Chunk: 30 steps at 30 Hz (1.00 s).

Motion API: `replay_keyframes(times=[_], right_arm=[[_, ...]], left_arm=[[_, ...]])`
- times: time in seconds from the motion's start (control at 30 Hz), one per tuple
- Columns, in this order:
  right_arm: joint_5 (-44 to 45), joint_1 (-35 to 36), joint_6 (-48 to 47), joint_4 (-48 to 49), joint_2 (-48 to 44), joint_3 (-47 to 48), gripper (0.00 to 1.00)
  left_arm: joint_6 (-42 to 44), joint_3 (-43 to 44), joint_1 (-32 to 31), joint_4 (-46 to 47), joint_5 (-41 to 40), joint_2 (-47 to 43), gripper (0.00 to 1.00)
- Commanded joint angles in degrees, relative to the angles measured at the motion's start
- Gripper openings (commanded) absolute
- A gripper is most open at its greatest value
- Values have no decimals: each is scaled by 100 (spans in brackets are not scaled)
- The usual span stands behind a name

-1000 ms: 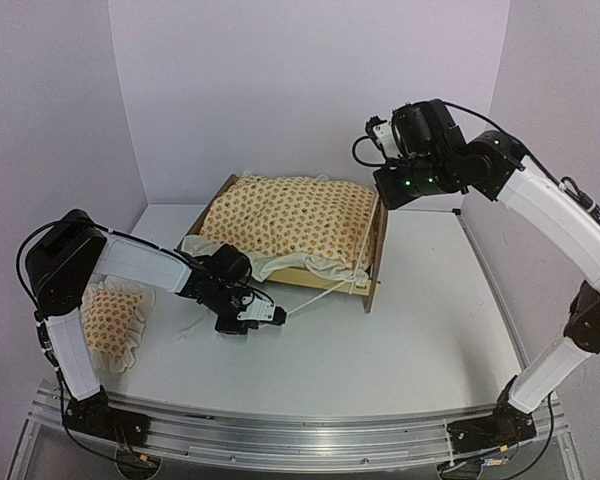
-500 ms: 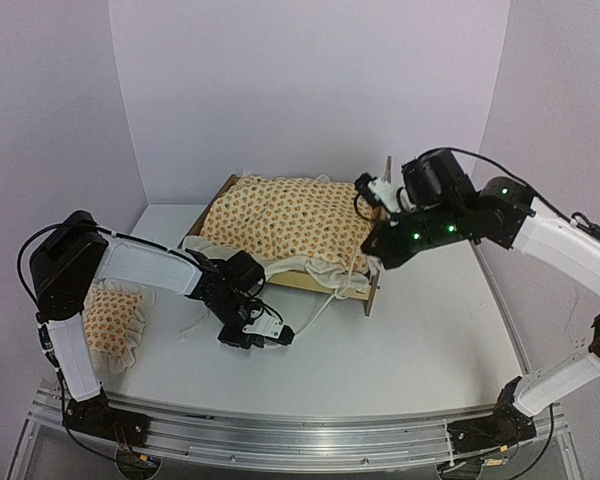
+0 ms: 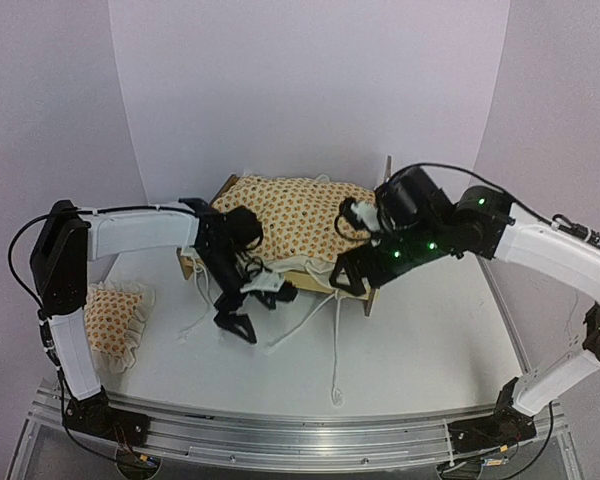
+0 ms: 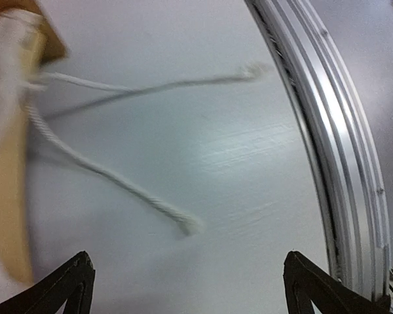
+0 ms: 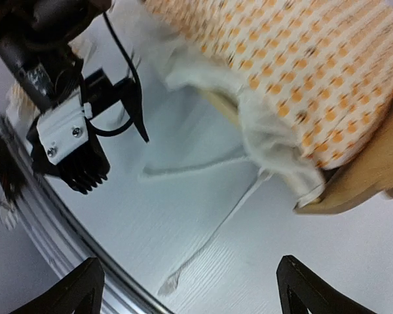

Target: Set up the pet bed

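The pet bed (image 3: pixel 224 190), a light wooden frame, stands at the back middle of the table with the orange-patterned cushion (image 3: pixel 295 215) lying in it. The cushion's white ties (image 3: pixel 334 350) trail loose over the table in front. My left gripper (image 3: pixel 238 325) hangs open just before the bed's near side, nothing between its fingers (image 4: pixel 72 284); one tie end (image 4: pixel 183 222) lies ahead of it. My right gripper (image 3: pixel 348 280) is open at the bed's near right corner (image 5: pixel 367 176), above another loose tie (image 5: pixel 229 222). The cushion (image 5: pixel 301 59) overhangs the frame there.
The small matching ruffled pillow (image 3: pixel 110 315) lies at the left of the table beside the left arm's base. The aluminium rail (image 4: pixel 334 150) runs along the table's near edge. White walls close in the back and sides.
Both grippers went from shut to open and the ties dropped onto the table. The left gripper rose toward the bed; the right arm came down to the bed's near right corner.
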Motion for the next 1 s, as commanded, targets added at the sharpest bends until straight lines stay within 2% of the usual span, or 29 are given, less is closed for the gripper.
replay_keyframes(times=[0.0,0.1,0.2,0.27,0.37,0.47,0.53,0.6,0.67,0.77,0.8,0.97], right_arm=[[2283,-113,948,-224,333,1306,91],[2848,-540,1672,-345,638,1638,92],[3232,-914,1747,-386,1163,2078,92],[3067,-1171,1578,-417,1632,2440,93],[2790,-1474,1459,-520,2157,2867,93],[2712,-1728,1453,-574,2476,2933,91],[2452,-1889,1443,-581,2648,2969,79],[2282,-1939,1355,-623,2780,3052,58],[2195,-1943,1215,-729,2819,3096,29],[1956,-1946,825,-922,2668,2891,3],[1793,-1964,629,-965,2555,2731,0],[598,-2269,-711,-984,1363,1374,0]], left_arm=[[-1827,2152,950,-77,364,158,100],[-3035,2881,1760,779,-504,390,100],[-3601,3155,2467,1416,-1389,679,100],[-3904,3288,2899,1570,-1554,889,100],[-4148,3461,3227,1489,-1642,1187,100],[-4104,3067,3323,1666,-1553,1023,100],[-4016,2725,3320,1817,-1514,860,99],[-3951,2550,3321,1845,-1518,766,100],[-3887,2452,3321,1801,-1516,709,100],[-3812,2391,3332,1692,-1490,586,99],[-3784,2380,3335,1659,-1465,531,99],[-3546,2302,3356,1521,-1165,201,98]])
